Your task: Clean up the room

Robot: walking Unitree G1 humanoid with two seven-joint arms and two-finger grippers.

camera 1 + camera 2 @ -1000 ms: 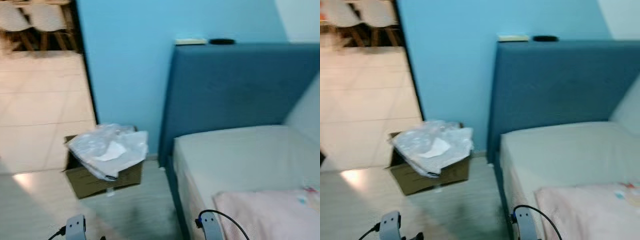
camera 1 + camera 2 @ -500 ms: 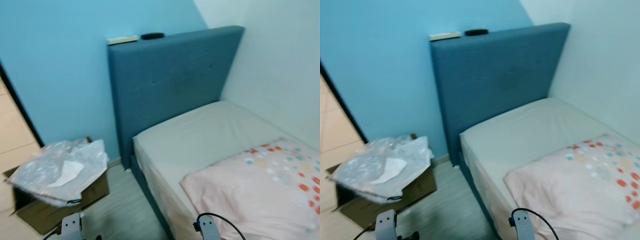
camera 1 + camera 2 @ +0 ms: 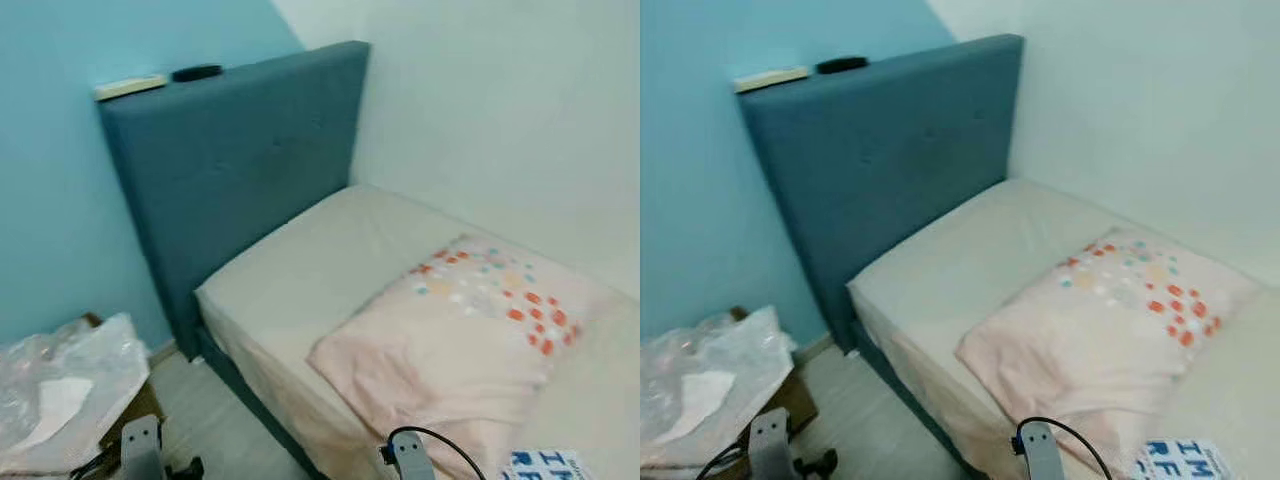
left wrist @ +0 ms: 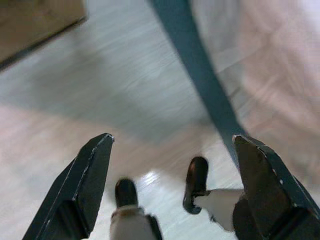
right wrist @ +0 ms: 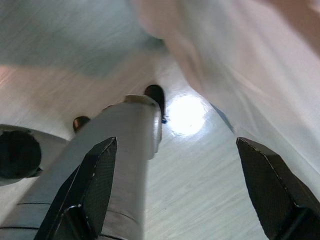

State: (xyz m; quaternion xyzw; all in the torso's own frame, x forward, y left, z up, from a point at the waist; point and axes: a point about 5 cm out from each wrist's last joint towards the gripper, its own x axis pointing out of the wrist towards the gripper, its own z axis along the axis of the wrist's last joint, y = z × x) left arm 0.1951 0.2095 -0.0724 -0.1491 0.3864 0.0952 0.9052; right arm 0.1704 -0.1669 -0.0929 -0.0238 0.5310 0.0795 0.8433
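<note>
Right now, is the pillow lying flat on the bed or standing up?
Flat. The pink spotted pillow lies on the mattress, away from the blue headboard.

Head cameras look down on the bed (image 3: 330, 270) and headboard (image 3: 890, 150); wrist cameras face the floor (image 4: 100, 85).

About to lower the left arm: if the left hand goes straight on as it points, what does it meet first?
Probably the floor. The left hand hangs open, pointing down at bare boards beside the bed frame; depth is unclear.

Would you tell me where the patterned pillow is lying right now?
The pillow lies on the bed, right of the blue headboard, by the white wall.
</note>
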